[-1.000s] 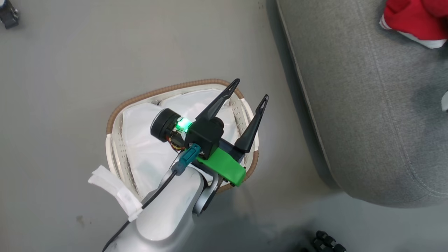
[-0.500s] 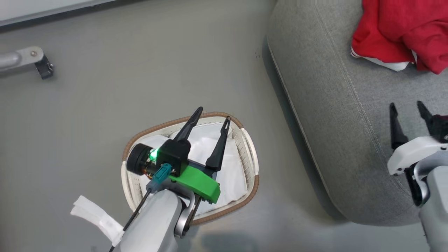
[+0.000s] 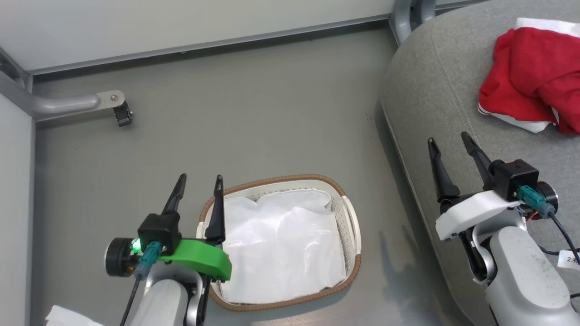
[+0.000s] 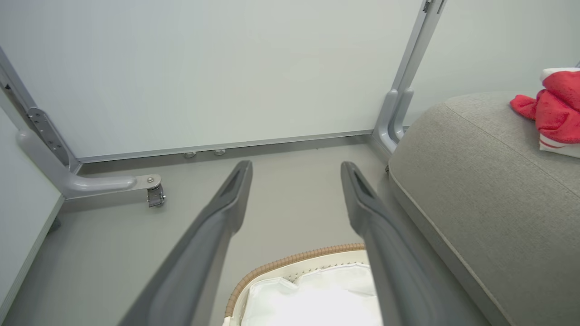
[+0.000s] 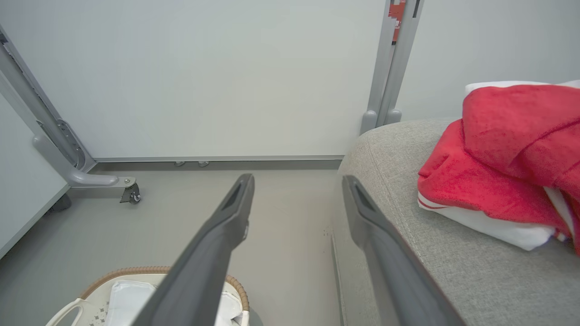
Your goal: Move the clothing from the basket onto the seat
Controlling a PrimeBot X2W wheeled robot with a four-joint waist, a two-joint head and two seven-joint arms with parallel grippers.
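Observation:
The red clothing (image 3: 534,77) lies bunched on the grey seat (image 3: 435,95) at the upper right, white trim along its lower edge. On the floor stands the basket (image 3: 348,213), holding a plain white liner. My left gripper (image 3: 199,180) hangs open over the basket's left rim, nothing between its fingers. Above the seat's left edge my right gripper (image 3: 447,136) is open and empty, short of the clothing. The left wrist view shows the clothing (image 4: 555,108), the seat (image 4: 476,181) and the basket's rim (image 4: 290,260). From the right wrist, the clothing (image 5: 503,167) rests on the seat (image 5: 453,253), the basket (image 5: 97,290) low left.
A pale wall panel runs along the back with a grey metal frame leg and caster (image 3: 120,108) at the left and a grey post (image 3: 408,13) by the seat's corner. Bare grey floor (image 3: 253,113) spreads between the wall, basket and seat.
The head camera has tilted up, so the wall now shows. My left gripper has shifted from over the basket's middle to its left rim. My right gripper has come further into view over the seat.

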